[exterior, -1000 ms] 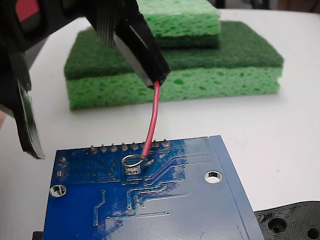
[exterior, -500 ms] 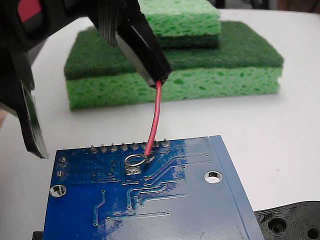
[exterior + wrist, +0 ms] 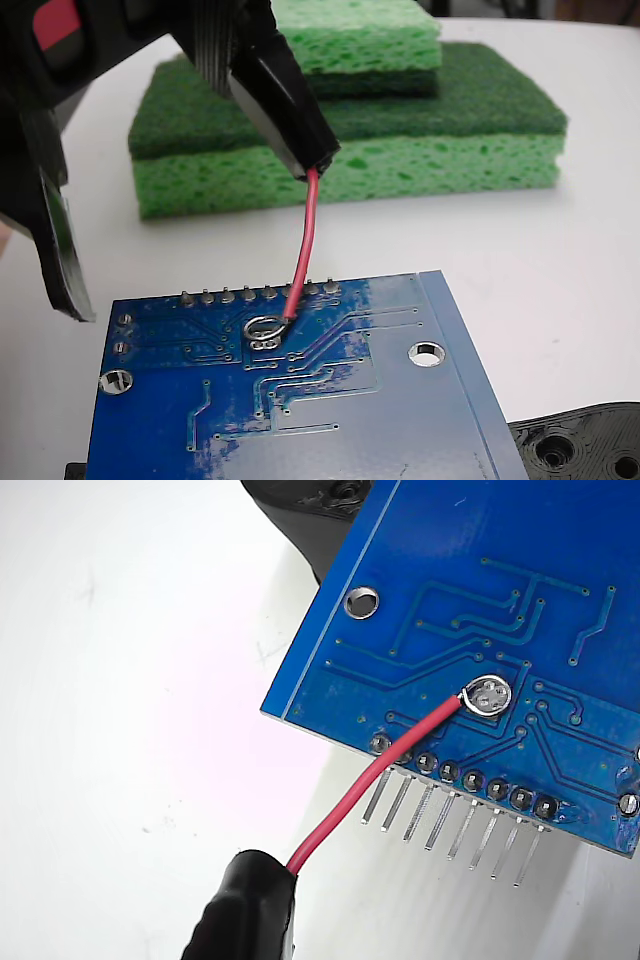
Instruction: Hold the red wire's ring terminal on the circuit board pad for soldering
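The ring terminal (image 3: 263,327) lies flat on the pad (image 3: 264,341), and in the wrist view the ring terminal (image 3: 489,694) circles the pad (image 3: 491,696) so that its small dark holes show inside the loop. The pad sits on the circuit board (image 3: 330,420), just on the near side of the row of solder pins (image 3: 258,294) and between the two round mounting holes (image 3: 427,353). From the ring's neck the red wire (image 3: 303,250) rises away from the circuit board, over the pins, into the black-wrapped tip of one finger of the open gripper (image 3: 285,115), which holds the wire's upper end. In the wrist view the red wire (image 3: 370,785) crosses the pin row (image 3: 450,825) and the board (image 3: 480,600) edge. Beyond the board, stacked green sponges (image 3: 350,130) rest on the white table (image 3: 560,260). A black plastic part with round holes (image 3: 580,445) lies beside the board's near right corner.
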You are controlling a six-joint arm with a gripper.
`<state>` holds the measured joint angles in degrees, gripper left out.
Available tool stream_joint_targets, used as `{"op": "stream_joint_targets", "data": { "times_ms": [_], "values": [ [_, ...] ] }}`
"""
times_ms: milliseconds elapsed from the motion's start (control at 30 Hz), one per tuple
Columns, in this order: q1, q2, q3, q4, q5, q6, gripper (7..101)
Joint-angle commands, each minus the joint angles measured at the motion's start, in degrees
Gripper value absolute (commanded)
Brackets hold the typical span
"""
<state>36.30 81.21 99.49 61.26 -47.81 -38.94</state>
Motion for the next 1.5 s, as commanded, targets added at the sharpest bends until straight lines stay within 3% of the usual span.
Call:
{"op": "stream_joint_targets", "data": {
  "times_ms": [33, 1500],
  "values": [
    [0.1, 0.1, -0.4, -0.1, -0.4, 0.0, 100.5],
    [0.3, -0.1, -0.5, 0.4, -0.1, 0.0, 100.5]
  ]
}}
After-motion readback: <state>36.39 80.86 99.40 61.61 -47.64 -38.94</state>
